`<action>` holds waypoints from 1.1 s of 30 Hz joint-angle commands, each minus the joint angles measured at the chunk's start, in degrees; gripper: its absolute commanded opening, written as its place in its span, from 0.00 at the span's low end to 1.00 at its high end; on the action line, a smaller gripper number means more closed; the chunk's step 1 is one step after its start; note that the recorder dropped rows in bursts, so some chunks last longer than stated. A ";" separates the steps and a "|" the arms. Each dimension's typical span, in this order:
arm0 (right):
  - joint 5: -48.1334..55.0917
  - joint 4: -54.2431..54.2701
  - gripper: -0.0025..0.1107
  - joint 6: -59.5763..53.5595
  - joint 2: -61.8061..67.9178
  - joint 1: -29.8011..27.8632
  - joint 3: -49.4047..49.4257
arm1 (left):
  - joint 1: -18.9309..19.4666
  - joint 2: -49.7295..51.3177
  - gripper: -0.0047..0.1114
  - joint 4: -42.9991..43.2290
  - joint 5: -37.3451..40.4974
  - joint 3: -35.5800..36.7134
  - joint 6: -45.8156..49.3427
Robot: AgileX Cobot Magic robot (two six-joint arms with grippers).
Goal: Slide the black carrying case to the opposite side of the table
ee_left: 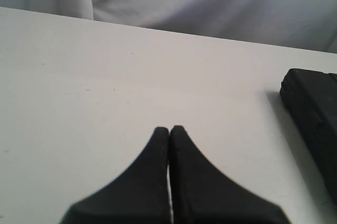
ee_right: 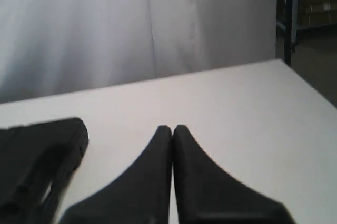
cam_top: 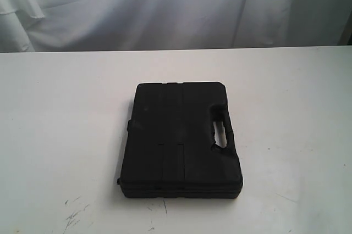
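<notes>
The black carrying case (cam_top: 180,139) lies flat near the middle of the white table (cam_top: 60,113), its handle cut-out on the right side. Neither arm shows in the exterior view. In the left wrist view my left gripper (ee_left: 169,128) is shut with nothing in it, over bare tabletop, and an edge of the case (ee_left: 311,119) shows off to one side, apart from the fingers. In the right wrist view my right gripper (ee_right: 172,128) is also shut and empty, with the handle end of the case (ee_right: 39,161) beside it, not touching.
A white cloth backdrop (cam_top: 176,6) hangs behind the table's far edge. Faint dark scratches (cam_top: 74,212) mark the near left of the tabletop. The table's corner and a dark frame (ee_right: 288,13) beyond it show in the right wrist view.
</notes>
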 commanded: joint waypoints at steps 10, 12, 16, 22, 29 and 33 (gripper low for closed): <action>-30.22 0.12 0.02 0.01 -0.33 0.17 0.23 | 0.20 -0.20 0.04 0.00 -0.31 0.27 0.12; -39.93 0.32 0.02 0.01 -0.33 0.17 0.23 | 0.20 -0.20 0.04 0.00 -0.31 0.27 0.12; -37.09 3.63 0.02 1.35 -0.33 0.27 -5.45 | 0.20 -0.20 0.04 0.00 -0.31 0.27 0.12; -21.36 3.63 0.02 1.35 5.39 0.27 -20.92 | 0.20 -0.20 0.04 0.00 -0.31 0.27 0.12; 3.92 3.63 0.02 1.51 29.84 7.04 -38.40 | 0.20 -0.20 0.04 0.00 -0.31 0.27 0.12; 25.62 9.14 0.02 0.98 43.82 11.20 -42.21 | 0.20 -0.20 0.04 0.00 -0.31 0.27 0.12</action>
